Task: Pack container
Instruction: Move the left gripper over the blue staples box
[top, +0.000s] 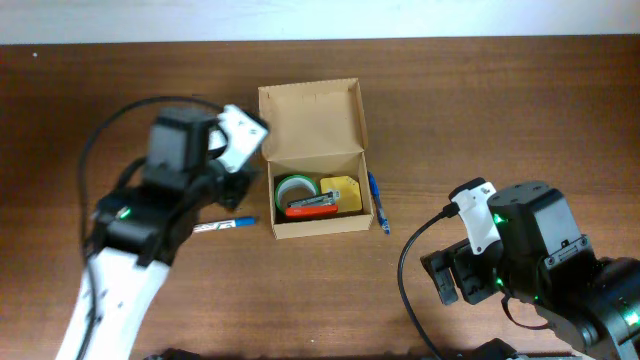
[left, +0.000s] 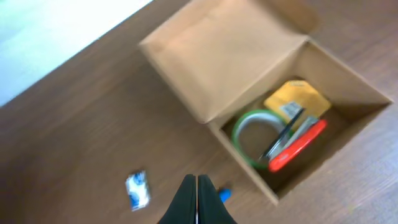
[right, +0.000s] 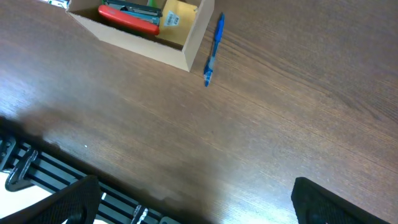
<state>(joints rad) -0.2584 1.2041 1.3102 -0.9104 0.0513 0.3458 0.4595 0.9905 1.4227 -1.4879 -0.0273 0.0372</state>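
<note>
My left gripper (left: 196, 198) pinched closed, nothing between fingers. My right gripper (right: 193, 199) spread wide, empty. Container (top: 320, 223) mid-table, lid up. Left wrist view shows green tape roll (left: 255, 134) inside. Right wrist view shows blue pen (right: 212, 46) just beside box.

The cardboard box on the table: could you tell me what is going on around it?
Two arms are on either side of the container, lid open. Inside lie a green tape roll, a yellow item and a red tool. The left gripper is shut beside it, over a white-and-blue pen; the right gripper is open, apart. A blue pen lies by the container's right wall.
</note>
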